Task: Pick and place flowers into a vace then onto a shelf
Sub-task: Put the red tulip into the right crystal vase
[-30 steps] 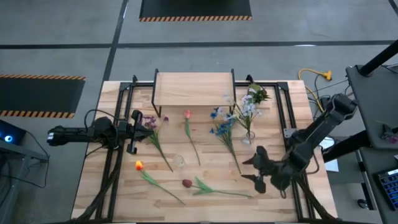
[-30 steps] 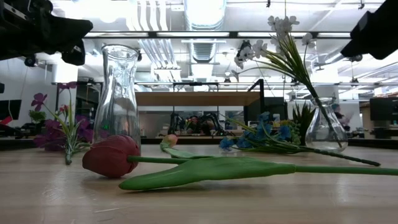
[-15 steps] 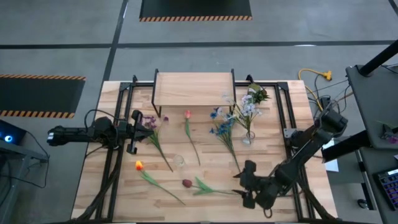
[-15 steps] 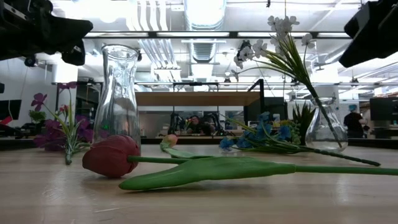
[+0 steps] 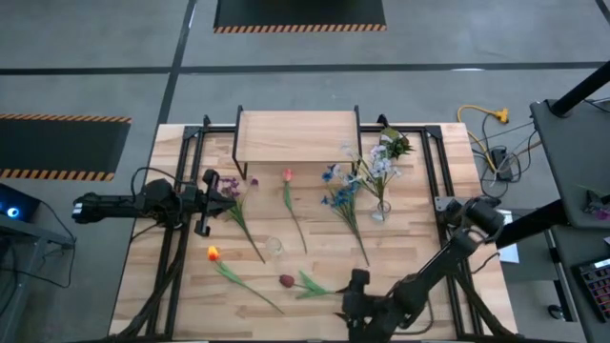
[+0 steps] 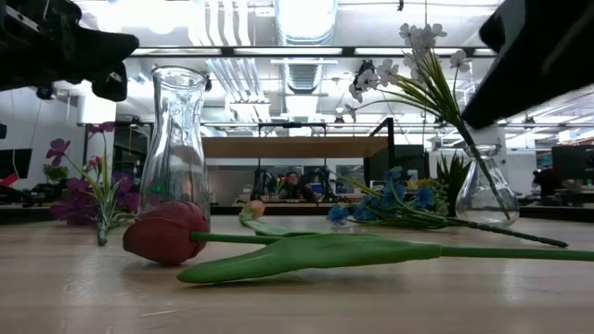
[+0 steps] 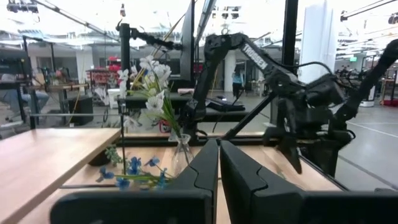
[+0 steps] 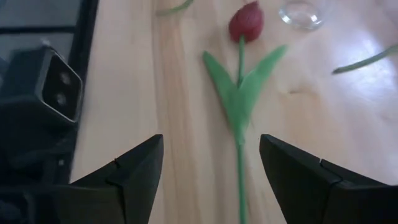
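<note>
The dark red tulip [image 5: 286,281] lies flat near the table's near edge, its bloom [image 8: 245,22] toward the left and its green stem [image 8: 239,155] running right. My right gripper [image 5: 351,297] is open over the stem's free end with a finger on either side [image 8: 211,171], touching nothing. My left gripper [image 5: 205,202] is shut and waits beside the purple flower [image 5: 232,191]. Pink [image 5: 288,177], blue [image 5: 338,196] and orange-yellow [image 5: 213,253] flowers lie flat. White flowers [image 5: 379,170] stand in a glass vase [image 5: 380,211]. An empty glass vase [image 5: 274,246] stands upright. The shelf [image 5: 297,135] stands at the far edge.
A yellow-green tuft [image 5: 396,145] sits right of the shelf. Black metal rails [image 5: 181,238] run along both sides of the table. The low camera [image 8: 43,93] stands at the near edge, close to my right gripper. In the low view the tulip [image 6: 167,232] lies before the empty vase [image 6: 176,148].
My right arm has swung toward the table's near edge and left, from beside the blue flower's stem end to over the dark red tulip's stem, its fingers staying open. No flower has moved.
</note>
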{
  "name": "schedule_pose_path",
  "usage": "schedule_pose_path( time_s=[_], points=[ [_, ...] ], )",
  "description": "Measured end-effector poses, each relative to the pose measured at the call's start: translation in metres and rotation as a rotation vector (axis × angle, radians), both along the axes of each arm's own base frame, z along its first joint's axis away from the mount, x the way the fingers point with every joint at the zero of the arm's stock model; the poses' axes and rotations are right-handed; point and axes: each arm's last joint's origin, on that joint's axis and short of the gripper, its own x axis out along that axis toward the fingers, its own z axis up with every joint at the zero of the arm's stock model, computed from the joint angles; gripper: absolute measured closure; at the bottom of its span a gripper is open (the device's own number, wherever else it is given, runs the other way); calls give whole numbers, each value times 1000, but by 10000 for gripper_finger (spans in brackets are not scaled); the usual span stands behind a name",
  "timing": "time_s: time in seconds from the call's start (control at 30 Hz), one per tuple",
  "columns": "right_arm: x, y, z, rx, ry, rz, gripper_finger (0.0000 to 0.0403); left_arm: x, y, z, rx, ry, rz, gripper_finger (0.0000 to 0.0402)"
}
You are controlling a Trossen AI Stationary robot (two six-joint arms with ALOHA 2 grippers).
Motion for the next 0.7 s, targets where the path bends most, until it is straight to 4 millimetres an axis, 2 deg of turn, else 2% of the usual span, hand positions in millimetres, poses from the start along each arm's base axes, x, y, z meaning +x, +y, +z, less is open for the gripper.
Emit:
schedule_pose_path(
  time_s=[0.13,0.3,0.43,0.7],
  points=[
    [17,1,-14,-38,25,-42,149,0,0,0,5,-2,0,402],
    [33,-11,-23,-77,68,-110,164,0,0,1,18,-7,2,402],
    [38,-22,-25,-67,80,-157,176,0,0,1,18,-8,3,402],
    [45,-31,-29,11,163,-134,183,0,0,1,18,-9,3,402]
  ],
)
